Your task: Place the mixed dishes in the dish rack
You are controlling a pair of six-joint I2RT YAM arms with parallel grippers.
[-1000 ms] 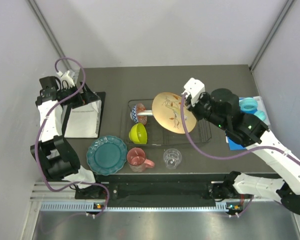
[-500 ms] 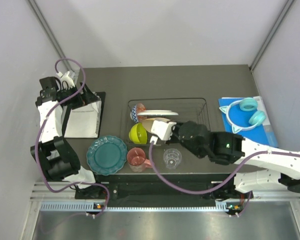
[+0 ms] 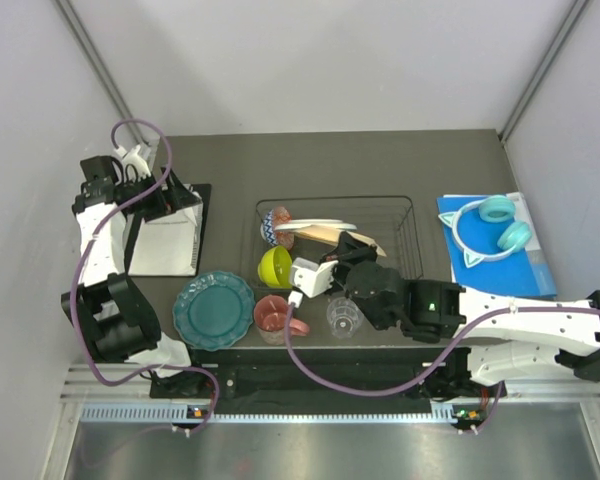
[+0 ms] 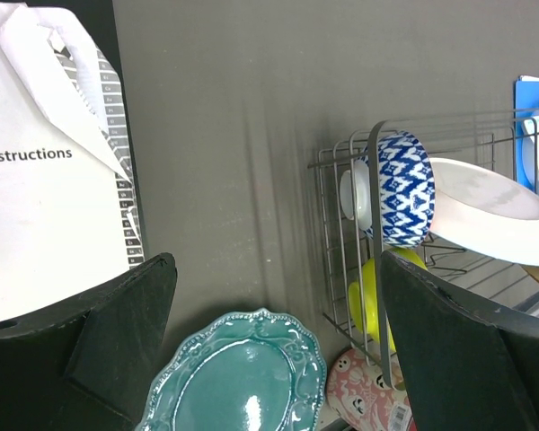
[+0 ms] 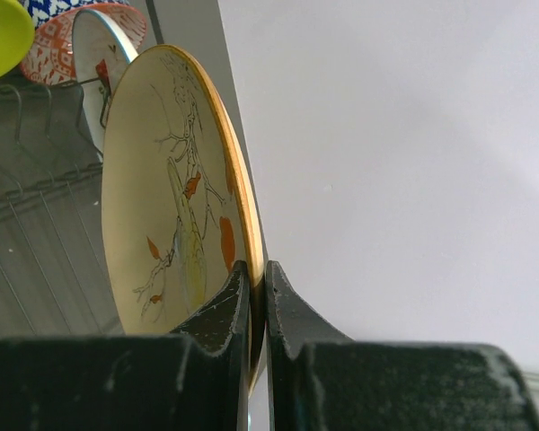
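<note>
The dish rack (image 3: 405, 235) of thin wire holds the blue-patterned small bowl (image 3: 275, 229), the lime-green bowl (image 3: 275, 267) and the white plate with red spots (image 3: 315, 224), which stands on edge. My right gripper (image 3: 352, 252) is shut on the rim of the peach floral plate (image 5: 166, 197). It holds that plate upright in the rack, just in front of the white plate. The teal scalloped plate (image 3: 213, 310), pink mug (image 3: 276, 315) and clear glass (image 3: 345, 316) sit on the table before the rack. High over the table's left side, my left gripper (image 4: 277, 296) is open and holds nothing.
A clipboard with white paper (image 3: 165, 235) lies at the left, under my left arm. Turquoise headphones (image 3: 492, 228) rest on a blue sheet right of the rack. Grey walls close in the table's back and sides.
My right arm swung from above the rack's right side to its near side, turning the peach plate on edge and lowering it into the rack. The left arm stayed still.
</note>
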